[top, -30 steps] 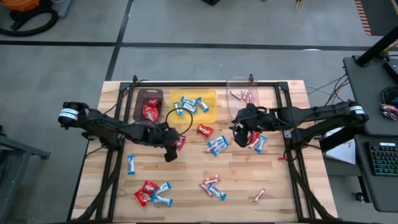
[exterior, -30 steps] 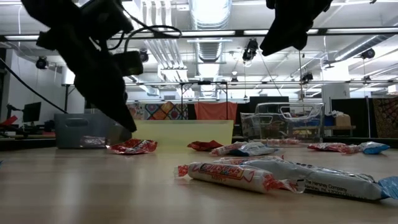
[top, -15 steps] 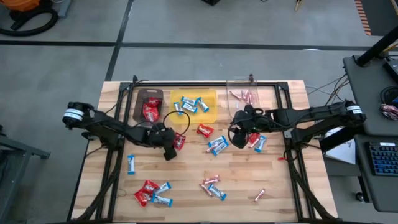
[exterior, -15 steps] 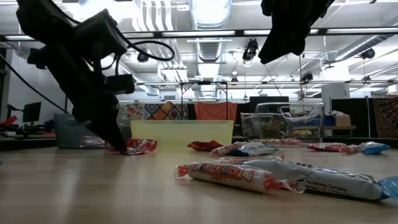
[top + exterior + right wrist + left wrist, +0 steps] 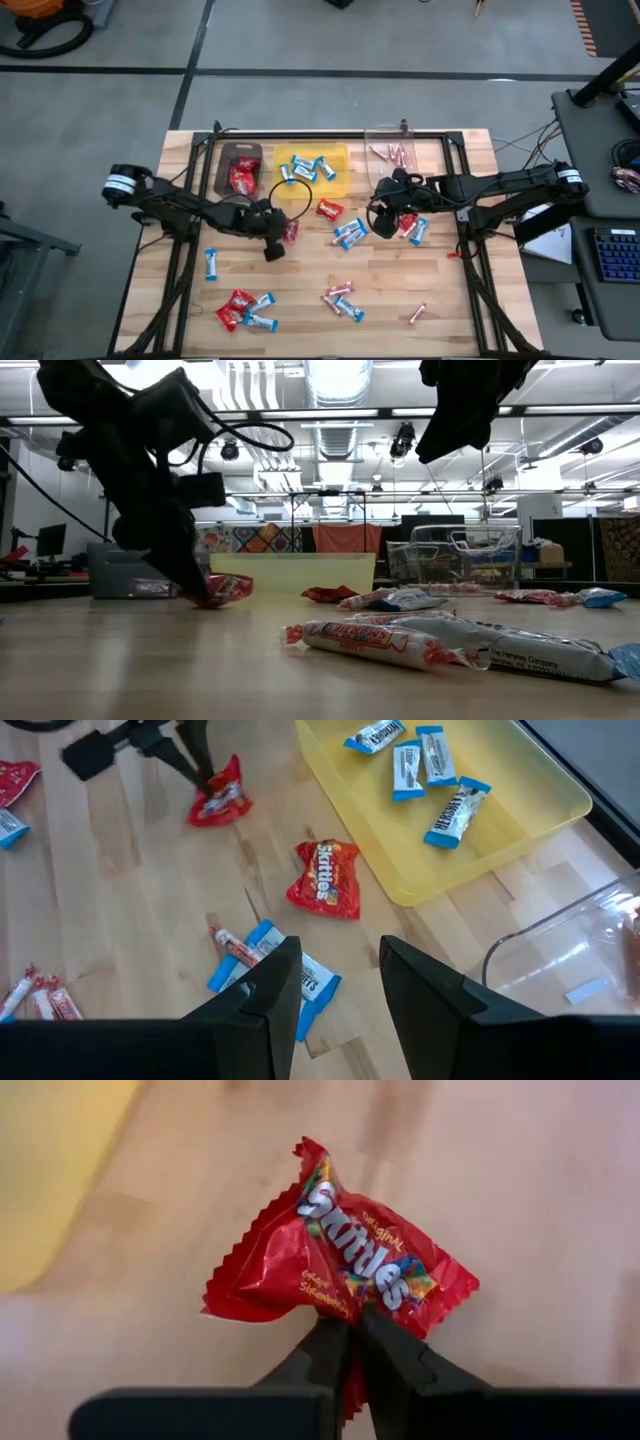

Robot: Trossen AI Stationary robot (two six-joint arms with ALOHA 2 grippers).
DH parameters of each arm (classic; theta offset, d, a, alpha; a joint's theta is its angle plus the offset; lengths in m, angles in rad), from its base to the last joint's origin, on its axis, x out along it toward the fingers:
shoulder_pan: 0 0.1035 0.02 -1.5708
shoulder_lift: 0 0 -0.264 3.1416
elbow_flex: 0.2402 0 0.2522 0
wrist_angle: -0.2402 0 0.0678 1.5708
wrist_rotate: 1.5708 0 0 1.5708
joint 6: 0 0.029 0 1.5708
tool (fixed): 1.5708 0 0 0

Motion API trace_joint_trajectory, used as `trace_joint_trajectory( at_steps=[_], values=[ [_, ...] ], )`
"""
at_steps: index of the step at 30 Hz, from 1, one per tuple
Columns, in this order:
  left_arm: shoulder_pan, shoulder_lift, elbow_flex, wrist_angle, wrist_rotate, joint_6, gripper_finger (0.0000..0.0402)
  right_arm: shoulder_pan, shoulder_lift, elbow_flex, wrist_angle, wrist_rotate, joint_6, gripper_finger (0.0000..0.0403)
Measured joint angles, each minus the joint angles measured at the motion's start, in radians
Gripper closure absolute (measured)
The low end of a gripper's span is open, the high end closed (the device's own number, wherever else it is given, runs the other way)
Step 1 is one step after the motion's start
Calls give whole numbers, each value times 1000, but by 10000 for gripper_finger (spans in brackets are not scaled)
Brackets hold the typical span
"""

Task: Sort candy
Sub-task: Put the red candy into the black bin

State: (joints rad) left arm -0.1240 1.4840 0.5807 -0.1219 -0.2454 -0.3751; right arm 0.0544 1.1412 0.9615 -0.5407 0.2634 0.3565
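1. We find left gripper (image 5: 352,1342) clamped on red packet (image 5: 340,1260) edge, on table (image 5: 400,290) just beside yellow bin (image 5: 335,185).
2. Packet: light, soft, crinkly, slippery; we judge crimped seam best hold.
3. Right gripper (image 5: 340,982) fingers apart, empty, above candies (image 5: 275,960).

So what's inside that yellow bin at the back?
The yellow bin holds only blue-and-white bars: four show in the right wrist view. The overhead view shows the whole bin, far end included.
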Motion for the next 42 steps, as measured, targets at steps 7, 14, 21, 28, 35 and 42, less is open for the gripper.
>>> trace_joint_trajectory(
  at_steps=[7, 14, 21, 28, 35, 42],
  values=[
    [4, -132, 116, -214, 62, 95, 399, 0, 0, 0, 0, 0, -1, 273],
    [83, -300, 319, -578, -39, 204, 401, 0, 0, -1, 0, 0, -7, 275],
    [368, -381, 388, -790, -91, 371, 401, 0, 0, -1, 0, 0, -8, 275],
    [761, -350, 346, -820, 27, 539, 401, 0, 0, -1, 2, 2, -8, 275],
    [981, -223, 322, -764, 28, 561, 401, 0, 0, -1, 8, 4, -8, 275],
    [995, -90, 321, -734, 28, 579, 401, 0, 0, -1, 8, 26, -2, 275]
  ],
)
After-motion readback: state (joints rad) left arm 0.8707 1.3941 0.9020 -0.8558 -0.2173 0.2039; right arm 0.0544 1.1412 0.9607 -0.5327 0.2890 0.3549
